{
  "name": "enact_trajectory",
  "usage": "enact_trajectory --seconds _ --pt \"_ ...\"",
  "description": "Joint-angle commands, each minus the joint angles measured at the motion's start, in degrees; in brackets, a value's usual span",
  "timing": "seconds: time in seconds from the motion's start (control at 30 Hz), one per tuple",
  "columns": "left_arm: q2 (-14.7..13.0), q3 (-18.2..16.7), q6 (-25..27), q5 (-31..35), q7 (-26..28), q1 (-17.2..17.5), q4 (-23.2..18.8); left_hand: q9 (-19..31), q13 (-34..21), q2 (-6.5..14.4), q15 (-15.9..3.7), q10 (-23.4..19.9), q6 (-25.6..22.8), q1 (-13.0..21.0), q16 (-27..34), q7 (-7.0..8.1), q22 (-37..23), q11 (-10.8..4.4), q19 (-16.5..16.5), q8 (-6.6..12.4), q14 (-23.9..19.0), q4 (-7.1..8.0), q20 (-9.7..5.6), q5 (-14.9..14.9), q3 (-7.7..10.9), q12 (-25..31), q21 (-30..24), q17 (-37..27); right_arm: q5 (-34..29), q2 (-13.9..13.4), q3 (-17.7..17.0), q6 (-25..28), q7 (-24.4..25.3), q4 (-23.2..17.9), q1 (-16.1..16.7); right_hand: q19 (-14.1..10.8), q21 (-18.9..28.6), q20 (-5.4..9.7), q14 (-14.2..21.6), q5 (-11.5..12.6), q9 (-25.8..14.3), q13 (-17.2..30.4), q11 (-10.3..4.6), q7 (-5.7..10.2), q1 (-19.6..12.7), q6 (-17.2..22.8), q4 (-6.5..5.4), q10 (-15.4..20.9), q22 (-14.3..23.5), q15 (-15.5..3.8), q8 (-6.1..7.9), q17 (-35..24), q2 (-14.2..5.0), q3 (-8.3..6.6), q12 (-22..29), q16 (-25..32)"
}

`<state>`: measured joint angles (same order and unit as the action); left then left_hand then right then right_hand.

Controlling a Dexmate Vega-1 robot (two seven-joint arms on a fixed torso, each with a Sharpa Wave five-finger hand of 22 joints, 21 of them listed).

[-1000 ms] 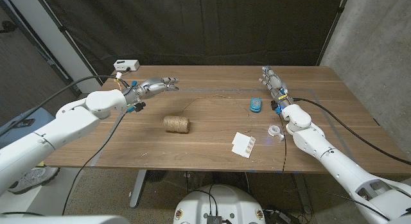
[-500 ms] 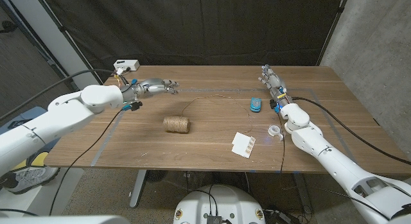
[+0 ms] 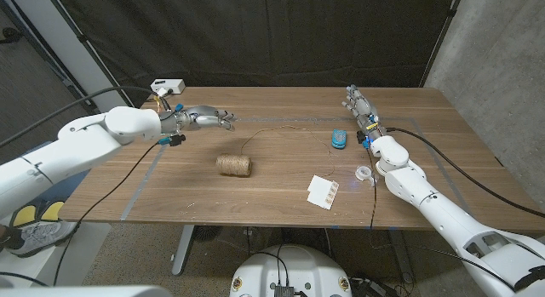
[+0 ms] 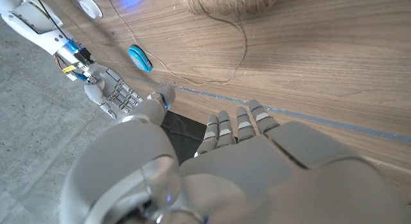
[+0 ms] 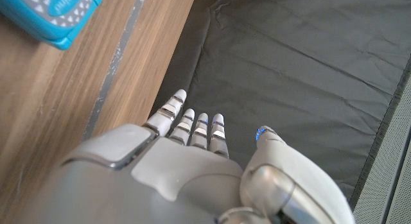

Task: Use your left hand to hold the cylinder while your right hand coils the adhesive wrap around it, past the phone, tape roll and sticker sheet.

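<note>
Head view: left hand (image 3: 203, 118) fingers (image 3: 223, 118) apart, empty, above bench (image 3: 170, 191). Right hand (image 3: 361, 107) fingers straight, empty, far edge. Twine spool (image 3: 233, 165) at 5 o'clock from left hand; blue phone (image 3: 339, 138), tape roll (image 3: 364, 172), sticker sheet (image 3: 324, 191) by right arm.

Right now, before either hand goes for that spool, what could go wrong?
The spool lies on its side, so the left hand reaching in might roll it. Its loose strand trails toward the phone and could snag there. The right hand must pass beside the phone.
</note>
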<state>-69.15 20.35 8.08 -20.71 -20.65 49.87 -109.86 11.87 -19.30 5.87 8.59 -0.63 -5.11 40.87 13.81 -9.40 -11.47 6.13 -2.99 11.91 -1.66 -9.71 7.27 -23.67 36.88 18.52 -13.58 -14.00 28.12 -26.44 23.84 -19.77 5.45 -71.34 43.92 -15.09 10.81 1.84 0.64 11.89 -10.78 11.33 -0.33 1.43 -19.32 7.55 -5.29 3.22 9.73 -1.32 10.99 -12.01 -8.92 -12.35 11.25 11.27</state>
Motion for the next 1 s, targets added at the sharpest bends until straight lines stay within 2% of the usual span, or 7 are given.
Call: enact_trajectory --seconds 0.03,0.27,0.4,0.53,0.87,1.0 --pt "-2.4 0.7 2.6 2.2 -2.7 -1.2 -1.5 0.1 -0.4 0.1 0.07 -0.6 -0.4 1.1 0.6 -0.12 -0.2 0.21 -0.3 0.53 -1.0 -0.41 0.34 0.3 -0.14 0.6 -0.3 -0.3 -0.3 0.6 0.1 -0.2 0.5 1.5 -1.1 0.2 0.3 0.08 -0.4 -0.2 -0.3 0.3 0.13 0.27 -0.1 -0.4 -0.14 -0.1 0.2 -0.16 0.00 0.1 0.38 -0.54 -0.1 0.1" --pt "-3.3 1.2 4.5 4.6 -3.6 -2.4 -2.9 0.2 -1.1 0.1 -0.29 -1.3 -0.2 2.9 1.3 0.03 -0.4 -0.07 -1.0 0.52 -1.9 -0.97 0.53 0.6 -0.05 1.6 -0.6 -0.8 -0.4 1.4 0.1 -0.5 1.1 2.1 -1.6 0.3 0.2 0.01 -0.6 -0.3 -0.3 0.3 0.00 0.38 0.0 -0.6 -0.07 -0.4 0.2 -0.10 -0.05 0.1 0.41 -0.63 -0.2 0.1" --pt "-3.7 1.2 4.6 5.7 -3.3 -2.4 -3.6 0.3 -2.1 -0.9 -0.69 -2.2 -1.0 5.5 2.3 0.37 -0.4 -0.35 -2.7 0.92 -3.6 -1.39 0.53 1.4 -0.11 2.9 -1.2 -1.4 -0.6 1.7 0.2 -0.9 1.3 2.4 -1.7 0.3 0.2 -0.05 -0.7 -0.3 -0.3 0.3 -0.04 0.42 0.0 -0.7 -0.06 -0.5 0.2 -0.06 -0.05 0.1 0.43 -0.65 -0.2 0.1" --pt "-4.1 1.3 4.6 6.3 -4.5 -2.9 -4.0 0.4 -2.5 -1.5 -0.65 -2.8 -1.2 6.7 2.7 0.28 -0.5 -0.27 -3.2 1.01 -4.2 -1.44 0.61 1.8 -0.28 3.6 -1.4 -1.6 -0.8 1.9 0.2 -1.2 1.7 2.5 -1.7 0.4 0.2 -0.19 -0.9 -0.3 -0.3 0.3 0.15 0.41 0.1 -0.9 -0.05 -0.7 0.2 0.15 -0.09 0.1 0.44 -0.70 -0.2 0.0" --pt "-4.4 2.9 5.3 8.5 -9.3 -5.4 -4.2 0.4 -3.5 -3.4 -0.49 -1.3 0.4 9.0 2.8 -0.11 -0.5 -0.16 -2.7 0.44 -3.5 -1.27 0.93 3.2 -1.14 4.0 -1.1 -2.3 -1.1 2.2 0.0 -1.6 3.3 2.0 -0.9 0.7 0.2 -0.98 -1.3 -0.4 -0.3 0.3 0.13 0.71 0.2 -1.3 -0.01 -1.1 0.2 0.46 -0.12 0.0 0.47 -0.80 -0.3 0.0" --pt "-4.3 3.6 4.9 9.3 -11.4 -6.3 -4.0 0.5 -4.1 -4.0 -0.26 0.1 1.8 10.3 2.8 -0.31 -0.6 0.36 -2.0 0.00 -2.6 -1.05 1.05 4.1 -1.60 4.1 -0.8 -2.8 -1.0 2.5 -0.2 -1.7 4.0 1.8 -0.6 0.8 0.1 -1.02 -1.5 -0.4 -0.4 0.3 0.08 0.81 0.3 -1.6 0.02 -1.4 0.2 0.48 -0.20 0.0 0.48 -0.84 -0.3 -0.1"
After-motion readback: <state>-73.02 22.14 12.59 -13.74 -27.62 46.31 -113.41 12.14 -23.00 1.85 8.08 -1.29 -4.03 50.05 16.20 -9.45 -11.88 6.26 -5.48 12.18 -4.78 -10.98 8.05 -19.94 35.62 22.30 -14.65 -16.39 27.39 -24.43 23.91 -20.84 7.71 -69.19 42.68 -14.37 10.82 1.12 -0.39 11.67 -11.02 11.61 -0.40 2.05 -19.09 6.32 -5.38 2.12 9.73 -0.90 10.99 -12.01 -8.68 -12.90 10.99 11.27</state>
